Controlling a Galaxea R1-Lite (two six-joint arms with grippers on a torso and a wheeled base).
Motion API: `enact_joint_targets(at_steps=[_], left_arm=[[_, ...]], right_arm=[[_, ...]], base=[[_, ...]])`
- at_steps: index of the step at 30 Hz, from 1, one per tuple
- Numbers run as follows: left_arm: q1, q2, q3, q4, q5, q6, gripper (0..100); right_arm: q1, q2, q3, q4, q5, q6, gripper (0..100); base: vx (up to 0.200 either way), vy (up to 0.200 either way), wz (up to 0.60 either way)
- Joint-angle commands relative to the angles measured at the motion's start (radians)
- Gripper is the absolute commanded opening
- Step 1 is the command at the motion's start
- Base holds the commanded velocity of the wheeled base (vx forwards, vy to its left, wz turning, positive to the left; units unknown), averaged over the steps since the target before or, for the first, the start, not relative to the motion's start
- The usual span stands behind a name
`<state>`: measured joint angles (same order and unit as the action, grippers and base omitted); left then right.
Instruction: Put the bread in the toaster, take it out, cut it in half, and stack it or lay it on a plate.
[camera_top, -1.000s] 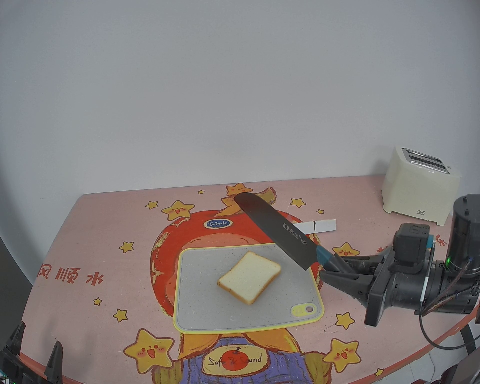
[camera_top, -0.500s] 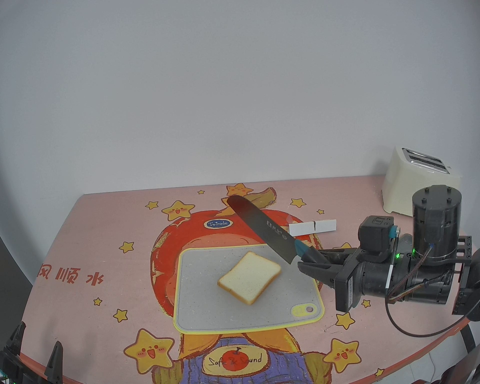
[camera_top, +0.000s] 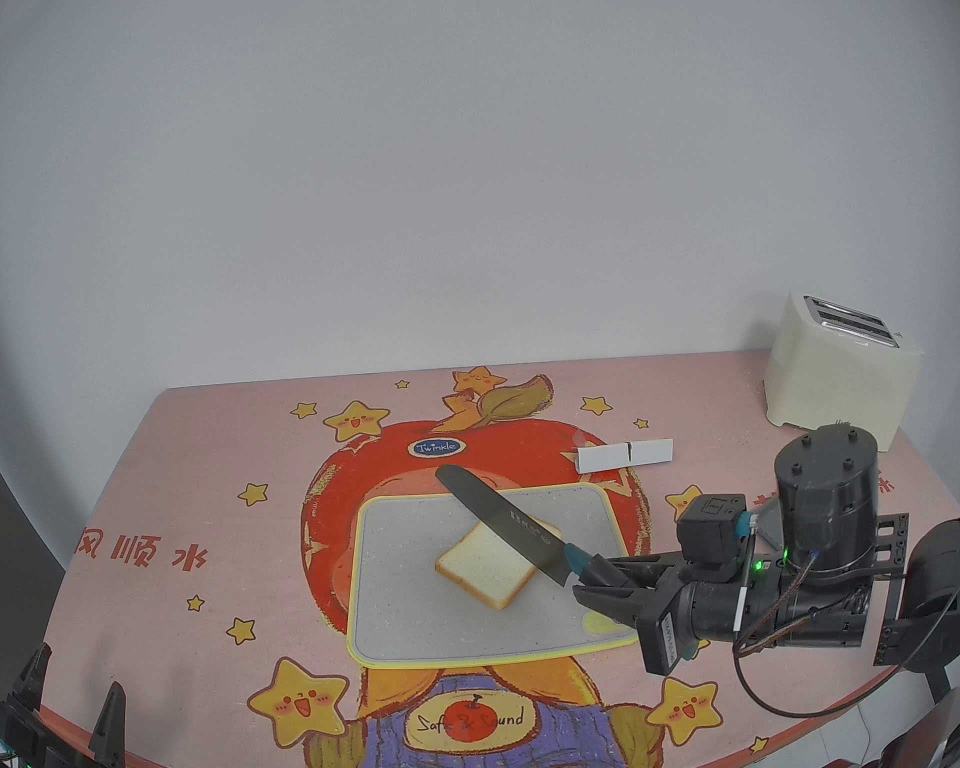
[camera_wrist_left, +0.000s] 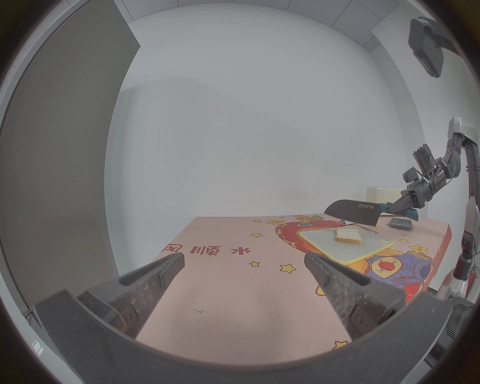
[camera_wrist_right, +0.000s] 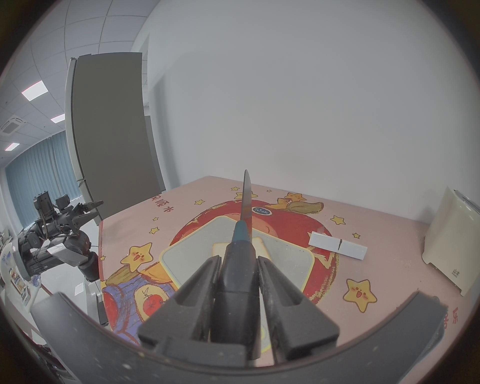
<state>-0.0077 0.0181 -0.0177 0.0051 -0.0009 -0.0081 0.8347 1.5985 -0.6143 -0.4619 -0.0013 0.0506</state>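
One slice of white bread (camera_top: 490, 572) lies on the grey, yellow-rimmed cutting board (camera_top: 420, 620) in the middle of the table. My right gripper (camera_top: 598, 585) is at the board's right side, shut on the handle of a dark knife (camera_top: 500, 512). The blade slants back and left across the bread's far corner, held just above it. From the right wrist the knife (camera_wrist_right: 245, 205) stands edge-down over the bread (camera_wrist_right: 263, 247). The cream toaster (camera_top: 840, 370) stands at the back right with both slots empty. My left gripper (camera_wrist_left: 245, 280) hangs open off the table's front left corner.
A white paper strip (camera_top: 625, 455) lies behind the board toward the toaster. The pink printed table (camera_top: 200, 480) has free room at its left and along the back. A grey wall rises close behind the table's far edge.
My right arm has swung left and toward the front with the knife. The blade dropped from behind the board to just above the bread. The bread and left arm stayed put.
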Motion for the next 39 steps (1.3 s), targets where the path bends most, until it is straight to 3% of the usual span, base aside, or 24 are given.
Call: enact_joint_targets(at_steps=[1, 36, 39], left_arm=[[0.000, -0.004, 0.016, -0.001, -0.001, 0.002, 100], [-0.002, -0.006, 0.018, -0.024, -0.025, 0.005, 100], [0.002, -0.015, -0.034, -0.283, -0.039, -0.049, 100]], right_arm=[[-0.012, 0.044, 0.004, 0.000, 0.000, -0.003, 0], [-0.023, -0.002, 0.036, -0.001, 0.009, -0.005, 0], [-0.023, 0.000, 0.037, -0.001, 0.007, -0.005, 0]], base=[[0.000, 0.000, 0.00], [0.000, 0.000, 0.00], [0.000, 0.000, 0.00]])
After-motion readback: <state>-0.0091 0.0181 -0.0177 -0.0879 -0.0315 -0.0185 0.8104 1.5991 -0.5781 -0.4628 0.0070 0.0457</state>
